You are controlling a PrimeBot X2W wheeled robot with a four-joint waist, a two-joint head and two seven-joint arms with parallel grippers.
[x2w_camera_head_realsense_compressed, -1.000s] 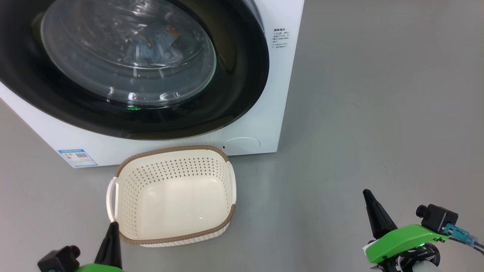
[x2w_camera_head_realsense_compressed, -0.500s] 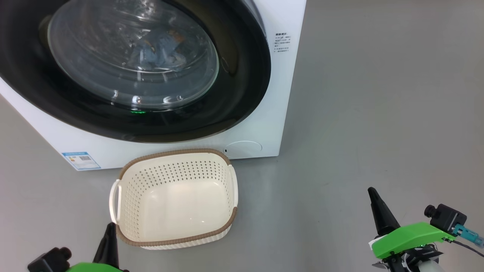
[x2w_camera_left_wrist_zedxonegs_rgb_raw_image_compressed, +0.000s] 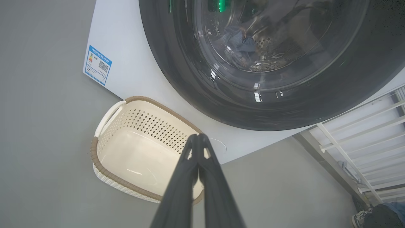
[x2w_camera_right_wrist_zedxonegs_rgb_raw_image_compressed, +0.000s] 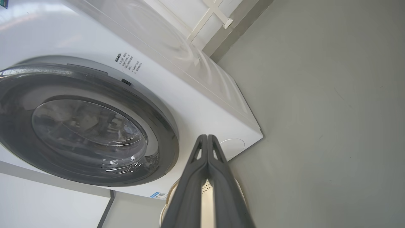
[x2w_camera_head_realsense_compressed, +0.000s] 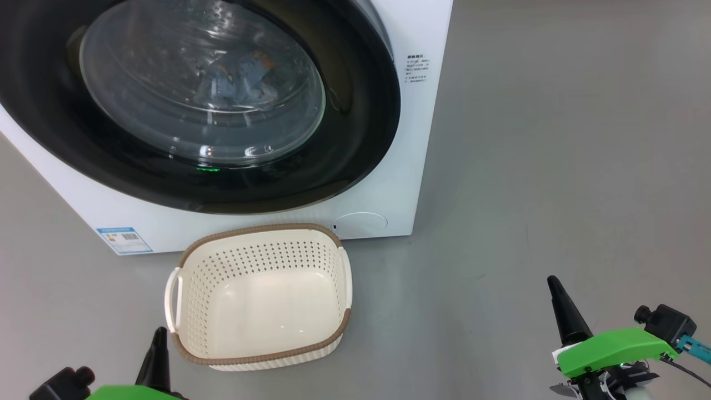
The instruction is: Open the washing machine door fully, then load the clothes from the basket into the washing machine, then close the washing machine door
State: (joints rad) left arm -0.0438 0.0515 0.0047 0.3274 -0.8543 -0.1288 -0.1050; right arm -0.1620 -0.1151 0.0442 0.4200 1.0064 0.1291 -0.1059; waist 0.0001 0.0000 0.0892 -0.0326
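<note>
Cream plastic, the basket [x2w_camera_head_realsense_compressed: 261, 256] sits empty on the grey floor [x2w_camera_head_realsense_compressed: 527, 166], just in front of the washing machine [x2w_camera_head_realsense_compressed: 389, 183]. The washing machine door [x2w_camera_head_realsense_compressed: 355, 139] is shut flush against the front. Seen through it, the clothes [x2w_camera_head_realsense_compressed: 239, 83] lie bunched in the drum [x2w_camera_left_wrist_zedxonegs_rgb_raw_image_compressed: 269, 44]. The left tool [x2w_camera_head_realsense_compressed: 159, 339] hangs near the basket's near-left corner, fingers pressed together, holding nothing. The right tool [x2w_camera_head_realsense_compressed: 555, 289], well to the right over bare floor, is likewise pinched together and empty.

Grey floor [x2w_camera_head_realsense_compressed: 527, 166], white washing machine [x2w_camera_head_realsense_compressed: 422, 139] standing on it, cream basket [x2w_camera_head_realsense_compressed: 261, 355] just before it
</note>
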